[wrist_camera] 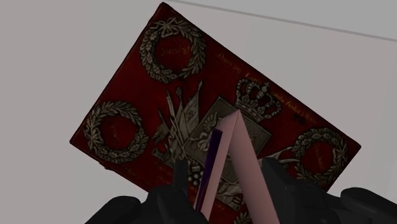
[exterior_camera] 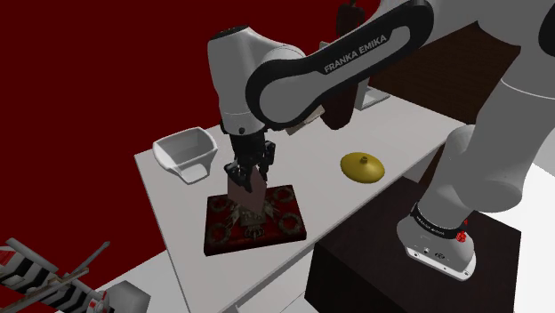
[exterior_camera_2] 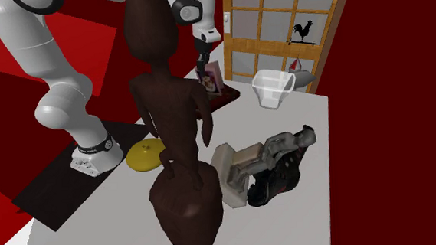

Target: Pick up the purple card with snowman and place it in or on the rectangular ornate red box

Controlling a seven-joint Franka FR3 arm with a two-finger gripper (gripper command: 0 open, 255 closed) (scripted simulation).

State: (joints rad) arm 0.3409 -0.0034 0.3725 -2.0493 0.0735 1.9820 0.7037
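**Desk:** What's the hand got?

**Me:** On the wrist view I see the gripper [wrist_camera: 226,170] pinching the card [wrist_camera: 236,159], with both black fingers [wrist_camera: 182,181] pressed flat against its sides. It's a folded card seen edge-on. A thin purple leaf and a pale pink one meet in a sharp ridge, both smooth and matte.

**Desk:** And where is it?

**Me:** It's held upright right over the red box [wrist_camera: 210,70], about mid-lid. I can't tell whether its lower edge touches the lid. The second exterior view shows a small picture on its face (too small for me to read).

**Desk:** Describe the box.

**Me:** It's flat and rectangular, and the lid is deep red. Silvery raised ornament covers it: a wreath in each corner, with a crown and crossed flags in the middle. It lies on the pale, plain table [exterior_camera: 173,209].

**Desk:** What's around it?

**Me:** Just beyond the box in the shoulder view there's a white tub [exterior_camera: 185,156], glossy, with flared walls. Off to that view's right, apart from both, is a yellow dome [exterior_camera: 362,167] with a little knob on top. The dark boxy stand [exterior_camera: 374,267] is at the lower right.

**Desk:** And further out?

**Me:** At the table's other end stands a tall carved figure [exterior_camera_2: 174,120], dark brown and slender on a rounded base. Beside it lies a black-and-grey device [exterior_camera_2: 277,172], lumpy and shiny. Past the table there's a panelled door [exterior_camera_2: 273,23] with a wood-coloured frame.
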